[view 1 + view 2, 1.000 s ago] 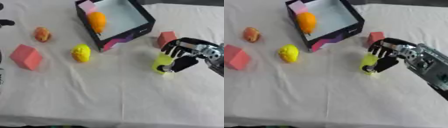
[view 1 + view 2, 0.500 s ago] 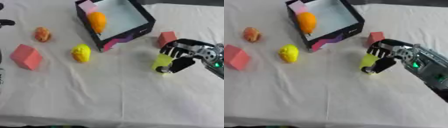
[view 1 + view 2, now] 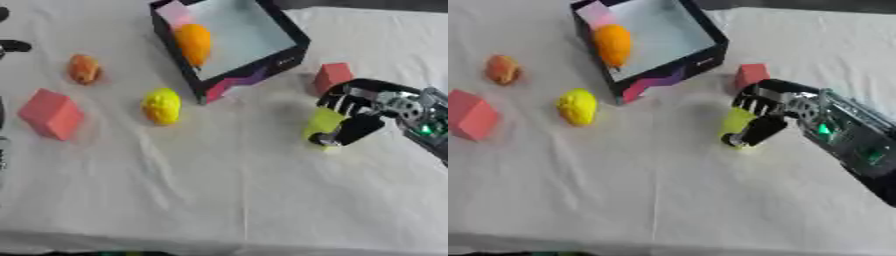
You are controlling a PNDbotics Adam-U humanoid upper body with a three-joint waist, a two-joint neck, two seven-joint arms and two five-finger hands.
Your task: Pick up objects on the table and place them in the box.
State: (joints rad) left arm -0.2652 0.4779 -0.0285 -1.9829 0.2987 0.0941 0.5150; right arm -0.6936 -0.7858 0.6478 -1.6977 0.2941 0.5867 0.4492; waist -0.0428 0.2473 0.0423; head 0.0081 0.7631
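Note:
My right hand (image 3: 360, 111) comes in from the right and is curled round a yellow-green block (image 3: 322, 123) on the white cloth, thumb below it and fingers above. A small red cube (image 3: 332, 77) sits just behind the hand. The black box (image 3: 289, 36) stands at the back centre; an orange fruit (image 3: 194, 43) and a pink block (image 3: 177, 11) lie inside it. On the cloth to the left are a yellow lemon (image 3: 162, 105), a large pink-red cube (image 3: 51, 113) and a small orange-red fruit (image 3: 84, 68). My left hand shows only in part, at the left edge.
The white cloth (image 3: 227, 195) spreads wide and flat in front. My left hand (image 3: 12, 46) pokes in at the left edge.
My right hand has closed a little more round the yellow-green block; the block has hardly shifted. Everything else is where it was.

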